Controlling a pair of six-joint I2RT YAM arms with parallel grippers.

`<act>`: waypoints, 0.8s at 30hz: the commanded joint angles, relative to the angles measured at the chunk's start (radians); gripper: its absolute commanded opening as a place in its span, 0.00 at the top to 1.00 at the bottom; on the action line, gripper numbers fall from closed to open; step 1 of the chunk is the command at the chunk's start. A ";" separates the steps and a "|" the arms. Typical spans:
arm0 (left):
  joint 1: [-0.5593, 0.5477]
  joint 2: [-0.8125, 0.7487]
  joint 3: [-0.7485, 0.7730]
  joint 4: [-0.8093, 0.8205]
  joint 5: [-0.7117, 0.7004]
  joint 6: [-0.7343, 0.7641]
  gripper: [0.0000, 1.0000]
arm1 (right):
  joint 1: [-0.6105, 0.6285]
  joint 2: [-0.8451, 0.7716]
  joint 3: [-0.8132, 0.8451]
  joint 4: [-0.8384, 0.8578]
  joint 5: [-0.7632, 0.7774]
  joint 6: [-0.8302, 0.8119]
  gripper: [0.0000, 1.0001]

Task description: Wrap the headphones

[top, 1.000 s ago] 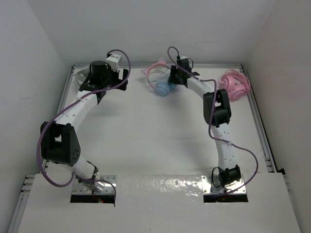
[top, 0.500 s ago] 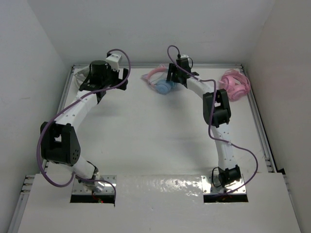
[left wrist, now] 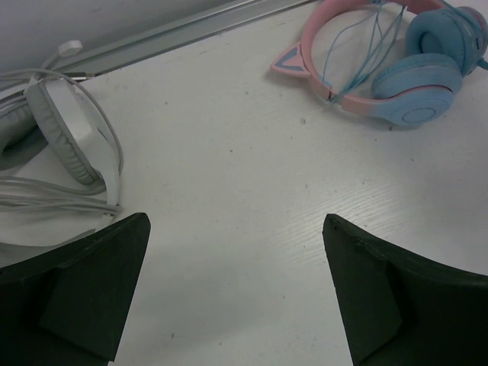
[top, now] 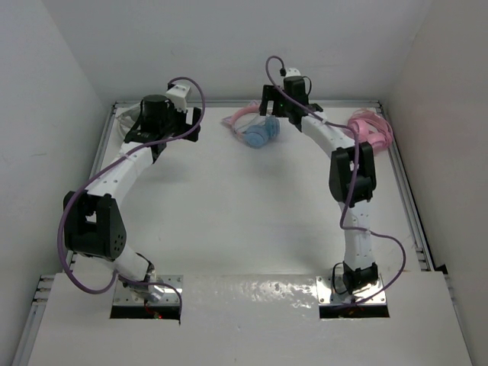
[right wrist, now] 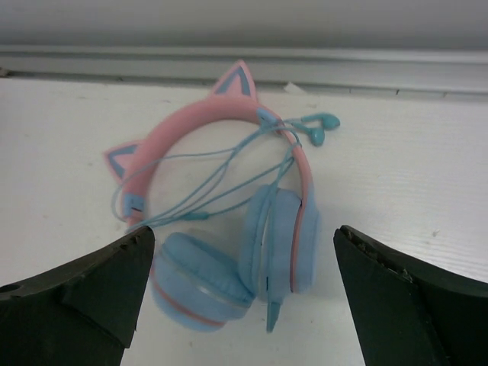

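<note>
The headphones [top: 255, 131] lie on the table near the back rail, with a pink cat-ear headband [right wrist: 191, 126] and light blue ear cups [right wrist: 278, 236] folded together. Their thin blue cable [right wrist: 217, 183] is looped loosely across the headband, and its earbuds lie beside the band. My right gripper [right wrist: 244, 235] hovers open just above and short of the ear cups, holding nothing. My left gripper [left wrist: 235, 222] is open over bare table at the back left, well away from the headphones [left wrist: 404, 84].
White-grey headphones [left wrist: 69, 137] with a loose cable lie at the back left beside my left gripper. All-pink bundled headphones [top: 370, 133] sit at the back right. A metal rail [right wrist: 305, 65] runs along the table's far edge, with white walls around.
My right gripper opened wide, let go of the headphones and drew back and upward. The headphones now lie on the table, hardly shifted. The left arm stayed still.
</note>
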 commanded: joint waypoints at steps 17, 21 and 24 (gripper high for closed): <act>0.225 -0.139 -0.306 0.064 0.009 0.044 0.05 | -0.315 -0.833 -1.139 0.358 -0.185 0.135 0.01; 0.265 -0.142 -0.394 0.100 -0.030 0.058 0.05 | -0.346 -0.951 -1.373 0.384 -0.063 0.140 0.01; 0.268 -0.142 -0.449 0.131 -0.038 0.064 0.05 | -0.346 -0.973 -1.422 0.343 0.051 0.178 0.01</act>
